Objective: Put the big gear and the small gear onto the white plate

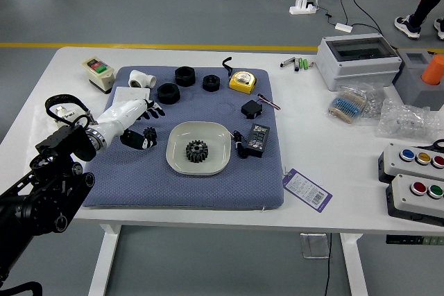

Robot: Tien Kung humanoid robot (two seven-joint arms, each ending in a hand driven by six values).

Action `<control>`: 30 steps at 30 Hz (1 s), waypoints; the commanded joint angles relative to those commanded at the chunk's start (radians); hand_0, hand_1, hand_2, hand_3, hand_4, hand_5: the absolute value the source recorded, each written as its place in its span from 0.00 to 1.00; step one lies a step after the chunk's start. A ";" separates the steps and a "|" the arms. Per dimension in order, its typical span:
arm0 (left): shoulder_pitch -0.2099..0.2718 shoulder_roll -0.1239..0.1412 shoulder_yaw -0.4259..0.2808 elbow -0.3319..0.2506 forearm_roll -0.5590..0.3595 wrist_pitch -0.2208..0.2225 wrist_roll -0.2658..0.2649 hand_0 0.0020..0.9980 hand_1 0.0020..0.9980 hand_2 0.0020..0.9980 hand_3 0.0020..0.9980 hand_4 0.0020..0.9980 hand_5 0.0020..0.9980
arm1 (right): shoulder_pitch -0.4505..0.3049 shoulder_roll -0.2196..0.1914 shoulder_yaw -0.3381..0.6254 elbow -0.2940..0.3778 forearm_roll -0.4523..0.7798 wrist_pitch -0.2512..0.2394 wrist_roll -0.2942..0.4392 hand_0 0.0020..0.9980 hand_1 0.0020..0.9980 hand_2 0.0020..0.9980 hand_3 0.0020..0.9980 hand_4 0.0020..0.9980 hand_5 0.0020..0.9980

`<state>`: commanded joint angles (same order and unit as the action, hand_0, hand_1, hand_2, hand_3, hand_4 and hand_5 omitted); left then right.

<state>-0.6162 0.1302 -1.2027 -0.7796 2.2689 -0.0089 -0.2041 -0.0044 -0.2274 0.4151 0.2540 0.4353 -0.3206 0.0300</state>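
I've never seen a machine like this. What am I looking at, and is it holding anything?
You're looking down from a camera high on the robot's side of a white table. The black arm at the left ends in the robot's left hand, shaped like ours, its fingers spread. A small gear shows by its thumb; whether they touch, I can't tell. On the blue mat, a white plate carries a bigger gear. A yellow tape measure lies behind.
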 joint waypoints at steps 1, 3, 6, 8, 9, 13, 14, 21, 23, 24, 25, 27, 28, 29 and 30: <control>-0.004 0.001 0.005 0.007 0.000 0.004 -0.003 0.46 0.56 0.61 0.62 0.81 0.01 | 0.000 0.000 -0.001 0.000 0.001 0.000 0.000 0.69 0.71 0.75 0.56 0.79 0.64; -0.016 0.001 0.016 0.029 0.000 0.012 -0.009 0.46 0.56 0.61 0.62 0.81 0.01 | 0.000 0.000 -0.003 0.000 0.001 0.000 0.000 0.69 0.71 0.75 0.56 0.79 0.64; -0.025 0.000 0.022 0.051 0.000 0.016 -0.011 0.46 0.56 0.61 0.62 0.81 0.01 | 0.000 0.000 -0.004 0.000 0.001 0.000 0.000 0.69 0.71 0.75 0.56 0.79 0.64; -0.030 -0.002 0.023 0.065 0.000 0.018 -0.012 0.45 0.56 0.61 0.61 0.80 0.00 | 0.000 -0.001 -0.004 0.000 0.001 0.000 0.000 0.69 0.71 0.75 0.56 0.79 0.64; -0.030 -0.003 0.023 0.067 0.000 0.018 -0.012 0.45 0.56 0.61 0.61 0.80 0.00 | 0.000 -0.001 -0.004 0.000 0.001 0.000 0.000 0.69 0.71 0.75 0.56 0.79 0.64; -0.038 -0.008 0.021 0.092 0.000 0.022 -0.017 0.43 0.54 0.58 0.59 0.78 0.00 | 0.003 -0.002 0.000 0.001 0.002 0.000 0.001 0.69 0.71 0.75 0.56 0.79 0.64; -0.039 -0.010 0.019 0.097 0.000 0.022 -0.017 0.43 0.54 0.58 0.59 0.78 0.00 | 0.003 -0.002 0.001 0.001 0.002 0.000 0.001 0.69 0.71 0.75 0.56 0.79 0.64; -0.046 -0.017 0.011 0.120 0.000 0.027 -0.019 0.42 0.53 0.57 0.59 0.75 0.00 | 0.006 -0.003 0.004 0.001 0.001 0.000 0.001 0.69 0.71 0.75 0.56 0.79 0.64; -0.047 -0.017 0.008 0.126 0.000 0.029 -0.020 0.42 0.53 0.57 0.59 0.75 0.00 | 0.007 -0.003 0.007 0.000 0.001 0.000 0.001 0.69 0.71 0.75 0.56 0.79 0.64; -0.048 -0.017 0.007 0.127 0.000 0.029 -0.020 0.42 0.53 0.57 0.59 0.75 0.00 | 0.008 -0.003 0.007 0.000 0.000 0.000 0.001 0.69 0.71 0.75 0.56 0.79 0.64; -0.048 -0.017 0.005 0.129 0.000 0.029 -0.020 0.38 0.50 0.55 0.59 0.72 0.00 | 0.008 -0.003 0.008 0.000 0.000 0.000 0.000 0.69 0.71 0.75 0.56 0.79 0.64; -0.048 -0.017 0.002 0.133 0.000 0.027 -0.018 0.38 0.50 0.55 0.59 0.72 0.00 | 0.009 -0.003 0.008 0.000 -0.001 0.000 0.000 0.69 0.71 0.75 0.56 0.79 0.64; -0.048 -0.017 0.001 0.135 0.000 0.026 -0.018 0.38 0.50 0.55 0.59 0.72 0.00 | 0.009 -0.003 0.008 0.000 -0.002 0.000 0.000 0.69 0.71 0.75 0.56 0.79 0.64; -0.048 -0.016 0.000 0.136 0.000 0.026 -0.018 0.38 0.50 0.55 0.59 0.72 0.00 | 0.009 -0.003 0.008 0.000 -0.002 0.000 0.000 0.69 0.71 0.75 0.56 0.79 0.64; -0.048 -0.016 0.000 0.138 0.000 0.025 -0.017 0.38 0.50 0.55 0.59 0.72 0.00 | 0.009 -0.003 0.008 0.000 -0.002 0.000 0.000 0.69 0.71 0.75 0.56 0.79 0.64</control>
<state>-0.6645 0.1140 -1.2028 -0.6414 2.2689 0.0162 -0.2216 0.0049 -0.2304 0.4232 0.2542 0.4328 -0.3206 0.0296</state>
